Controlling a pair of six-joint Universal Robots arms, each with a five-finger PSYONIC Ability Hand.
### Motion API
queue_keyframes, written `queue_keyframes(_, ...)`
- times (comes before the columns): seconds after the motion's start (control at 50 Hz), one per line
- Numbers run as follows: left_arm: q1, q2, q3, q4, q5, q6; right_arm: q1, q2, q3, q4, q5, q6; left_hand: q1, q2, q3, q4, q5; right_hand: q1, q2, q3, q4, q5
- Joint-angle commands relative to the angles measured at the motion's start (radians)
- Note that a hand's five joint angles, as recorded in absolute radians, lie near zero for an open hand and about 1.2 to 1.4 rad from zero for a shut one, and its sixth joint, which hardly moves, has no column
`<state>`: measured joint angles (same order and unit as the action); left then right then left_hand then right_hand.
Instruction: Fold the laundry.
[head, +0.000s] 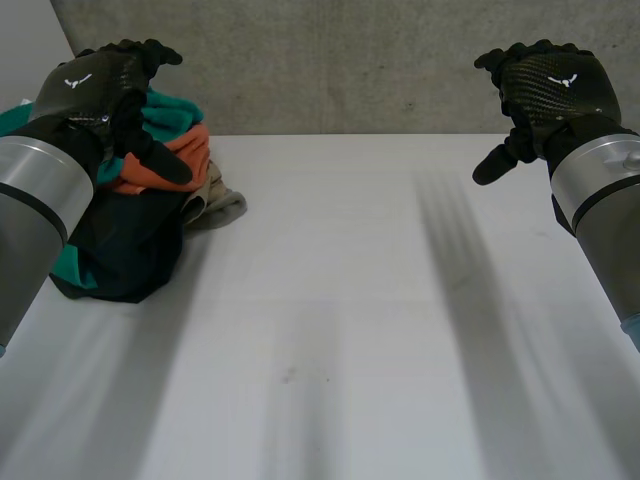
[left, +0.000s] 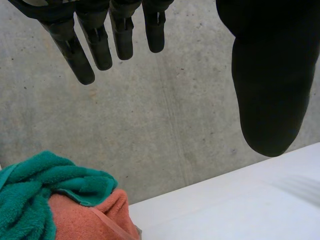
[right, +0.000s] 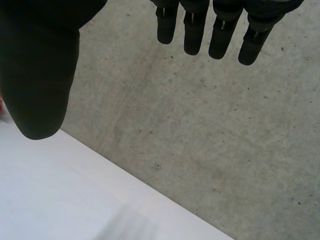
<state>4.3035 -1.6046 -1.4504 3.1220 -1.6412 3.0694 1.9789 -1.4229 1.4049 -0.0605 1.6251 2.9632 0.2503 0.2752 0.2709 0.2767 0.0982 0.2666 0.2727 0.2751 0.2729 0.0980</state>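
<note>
A heap of laundry (head: 140, 215) lies at the far left of the white table (head: 350, 330): a teal towel (left: 35, 187), an orange cloth (left: 87, 217), a dark garment (head: 125, 245) and a beige piece (head: 215, 200). My left hand (head: 95, 85) hovers above the heap, raised off it, with fingers (left: 100, 42) straight and apart from the thumb (left: 270, 85), holding nothing. My right hand (head: 545, 85) hangs in the air over the table's far right, its fingers (right: 220, 30) relaxed and spread, empty, thumb (right: 40, 75) apart.
A grey concrete wall (head: 350, 65) runs right behind the table's back edge. The white tabletop stretches bare from the heap across the middle to the right side and front.
</note>
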Motion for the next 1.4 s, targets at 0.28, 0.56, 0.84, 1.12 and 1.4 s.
queue_keyframes(0.28,0.182,-0.133,0.202,0.061,0.009,0.181,0.000,-0.002,0.000,0.001,-0.007,-0.007,-0.075,-0.100,-0.096,-0.101,-0.097,-0.092,-0.098,-0.101,-0.098,-0.098)
queue_keyframes(0.56,0.415,-0.598,0.473,0.320,0.050,0.529,0.005,-0.001,0.008,0.001,-0.010,-0.012,-0.075,-0.100,-0.096,-0.101,-0.097,-0.092,-0.098,-0.101,-0.098,-0.098)
queue_keyframes(0.84,0.383,-0.675,0.525,0.365,0.172,0.572,0.003,0.001,0.013,-0.001,-0.011,-0.015,1.146,1.121,1.125,1.120,1.124,-0.092,-0.098,-0.101,-0.098,-0.098)
queue_keyframes(1.12,0.171,-0.245,0.504,0.392,0.185,0.068,0.000,-0.005,0.005,-0.002,-0.014,-0.015,1.146,1.121,1.125,1.120,1.124,-0.092,-0.098,-0.101,-0.098,-0.098)
queue_keyframes(1.4,-0.131,-0.403,0.394,0.371,0.241,-0.109,-0.074,-0.047,0.002,-0.004,-0.028,-0.021,1.146,1.121,1.125,1.120,1.124,-0.092,-0.098,-0.101,-0.098,-0.098)
